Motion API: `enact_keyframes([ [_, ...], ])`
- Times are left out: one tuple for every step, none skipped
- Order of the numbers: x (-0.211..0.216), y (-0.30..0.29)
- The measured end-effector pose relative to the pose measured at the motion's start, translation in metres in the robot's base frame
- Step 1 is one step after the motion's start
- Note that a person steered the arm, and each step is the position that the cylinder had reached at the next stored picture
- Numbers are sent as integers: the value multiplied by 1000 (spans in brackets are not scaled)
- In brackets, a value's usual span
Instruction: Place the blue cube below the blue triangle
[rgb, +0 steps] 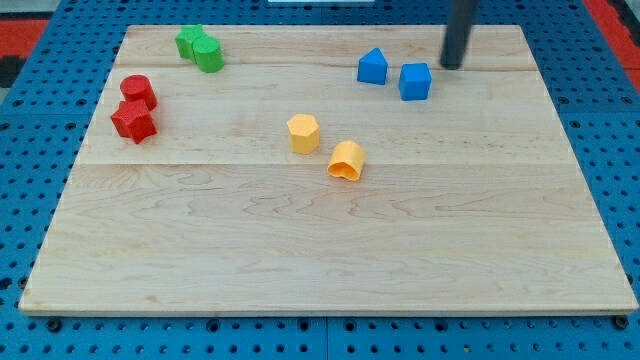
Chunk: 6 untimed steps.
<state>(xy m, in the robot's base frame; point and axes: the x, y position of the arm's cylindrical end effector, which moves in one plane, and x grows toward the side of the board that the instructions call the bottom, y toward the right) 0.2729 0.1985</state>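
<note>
Blue cube (415, 81) sits near the wooden board's (320, 250) top right, just beside and slightly lower than the blue triangle (372, 66), which lies to its left in the view — the two close, not touching. My tip (452, 66) rests on the board just up and right of the blue cube, apart from it; it is a bare rod — no fingers to open or close. Elsewhere: two green blocks (200, 48) touching at top left, red cylinder (137, 90) above red star (133, 122) at left edge, yellow hexagon (303, 132) and orange-yellow arch-like block (346, 161) near centre.
</note>
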Motion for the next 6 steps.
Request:
enact_keyframes([
  [15, 12],
  [26, -15],
  [26, -50],
  [25, -101],
  [25, -112],
  [3, -44],
])
